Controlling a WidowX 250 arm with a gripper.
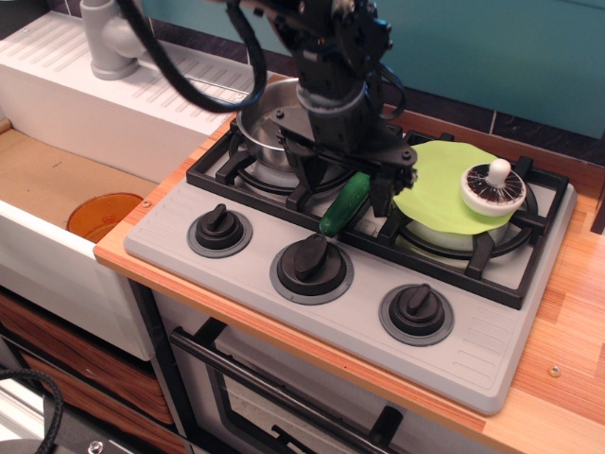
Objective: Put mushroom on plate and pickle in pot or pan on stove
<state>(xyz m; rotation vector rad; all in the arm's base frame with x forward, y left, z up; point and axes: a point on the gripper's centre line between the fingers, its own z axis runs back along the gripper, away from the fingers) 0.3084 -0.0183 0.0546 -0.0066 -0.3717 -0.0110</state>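
Observation:
The dark green pickle [345, 204] lies on the grey stove [312, 293] between the two burners, slanting toward the front. My gripper [346, 194] is open and straddles its upper end, one finger on each side, low over the grate. The steel pot [267, 125] sits on the back left burner, mostly hidden behind my arm. The white mushroom [492, 185] rests gills up on the right side of the lime-green plate [437, 189], which lies on the right burner.
Three black knobs [311, 258] line the stove's front. An orange bowl [102, 213] sits in the sink at the left. A grey tap [109, 38] and white draining board stand at the back left. The wooden counter edge runs along the right.

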